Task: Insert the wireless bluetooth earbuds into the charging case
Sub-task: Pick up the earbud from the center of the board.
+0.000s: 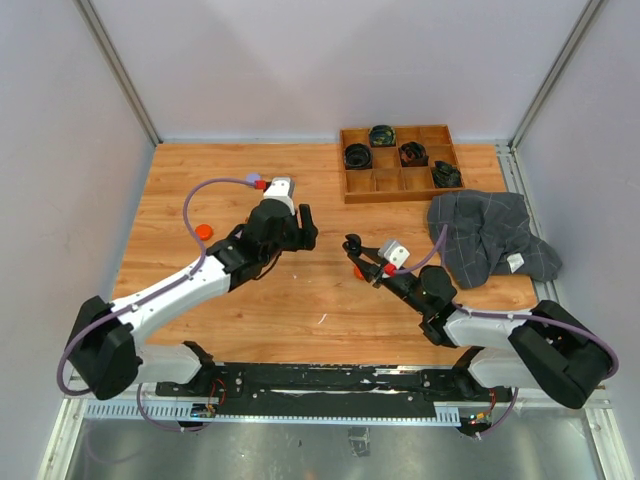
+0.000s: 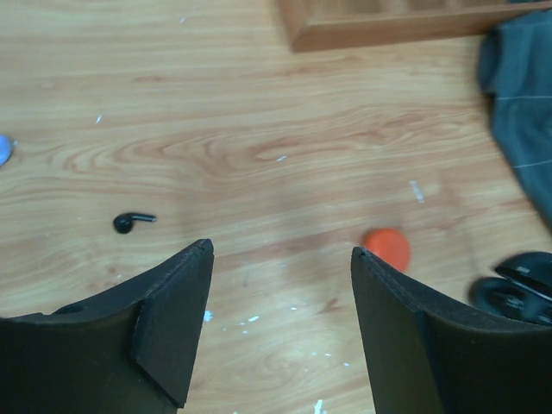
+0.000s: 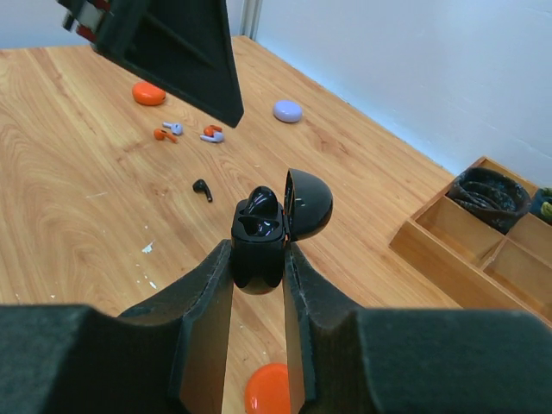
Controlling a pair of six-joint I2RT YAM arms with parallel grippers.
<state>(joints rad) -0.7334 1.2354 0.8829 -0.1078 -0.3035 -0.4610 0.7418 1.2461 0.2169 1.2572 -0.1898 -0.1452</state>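
Right jaws clamped on the open black charging case (image 3: 259, 250); left jaws parted, nothing between them.

We judge the work half done: one black bud (image 3: 259, 205) looks seated in the case. The loose black earbud (image 2: 134, 222) lies flat on the tabletop (image 2: 259, 112), ahead and left of the left jaws. Its long axis runs crosswise in the left wrist view, bulb left, stem pointing right. Next move: lower the left jaws over it, pinch, carry it to the free socket.

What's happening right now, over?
Left gripper open, empty. Right gripper shut on open black case. Loose black earbud on the table. Nothing in the way.
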